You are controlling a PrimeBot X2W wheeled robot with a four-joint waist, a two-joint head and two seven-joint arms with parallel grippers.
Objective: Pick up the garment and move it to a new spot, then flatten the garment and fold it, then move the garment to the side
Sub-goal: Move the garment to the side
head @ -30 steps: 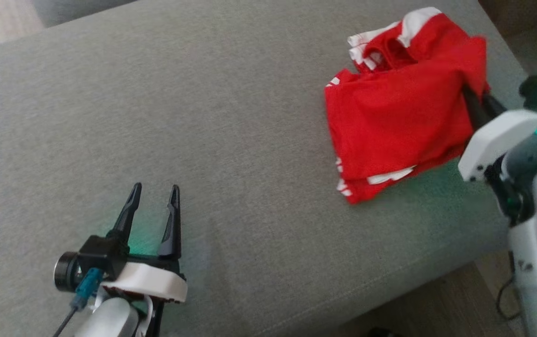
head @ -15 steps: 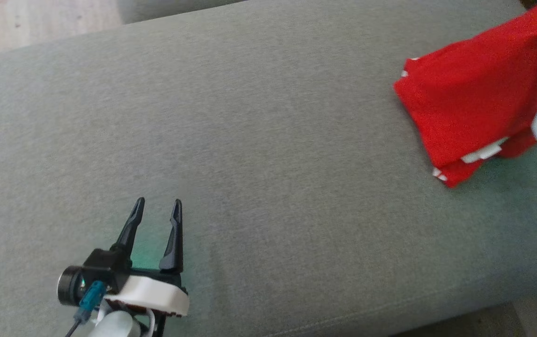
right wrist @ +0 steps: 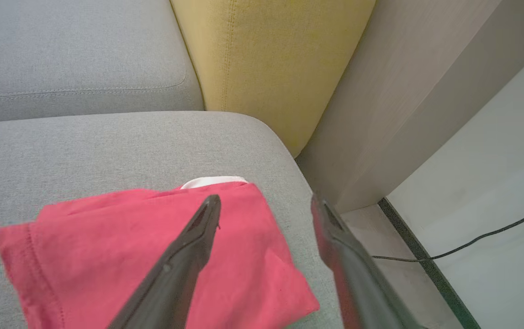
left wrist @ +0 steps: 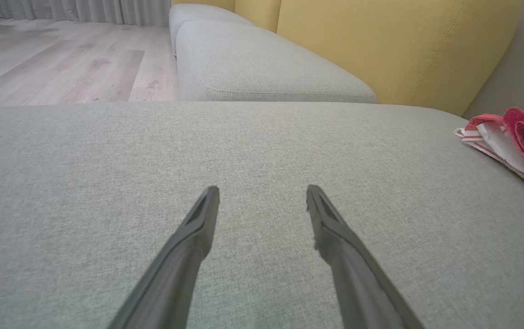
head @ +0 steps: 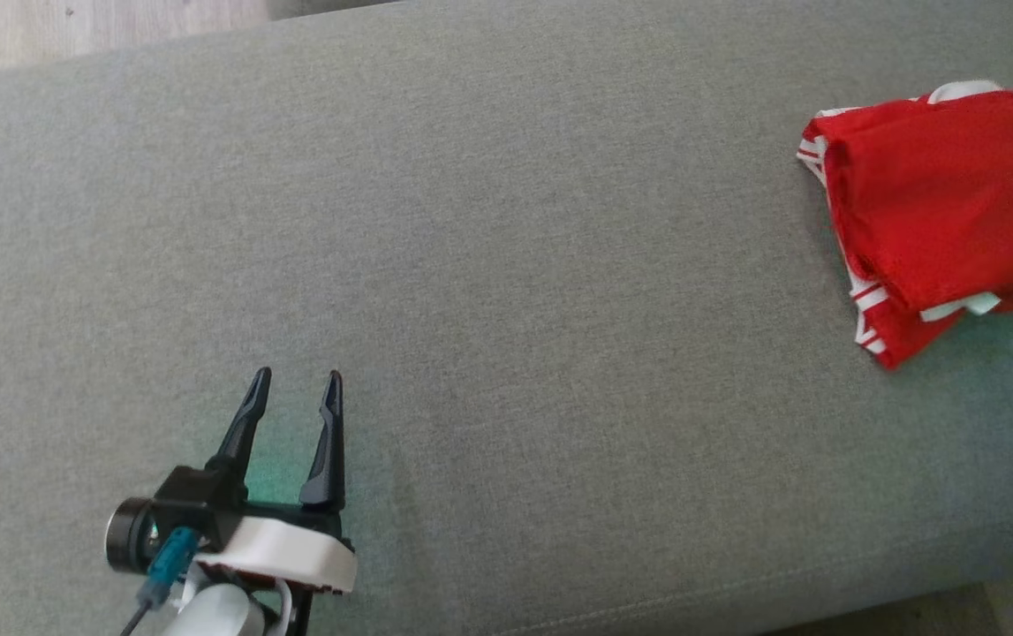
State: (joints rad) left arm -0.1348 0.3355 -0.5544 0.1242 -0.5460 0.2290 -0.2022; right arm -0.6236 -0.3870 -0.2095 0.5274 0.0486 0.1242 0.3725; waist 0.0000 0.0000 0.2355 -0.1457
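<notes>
Grey fabric sofa seat (head: 506, 221) spans my head view. Folded red garment (head: 939, 203) lies at right frame edge. Left claw (head: 298, 374), lower left: spread, empty. Right claw (right wrist: 265, 199): spread over the garment's edge, gripping nothing.

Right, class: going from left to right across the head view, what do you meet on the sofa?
Left gripper → bare stretch of grey cushion → red garment, folded, near the right edge.

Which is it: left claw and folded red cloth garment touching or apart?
Apart: head view shows grey fabric cushion between left claw and red cloth garment.
</notes>
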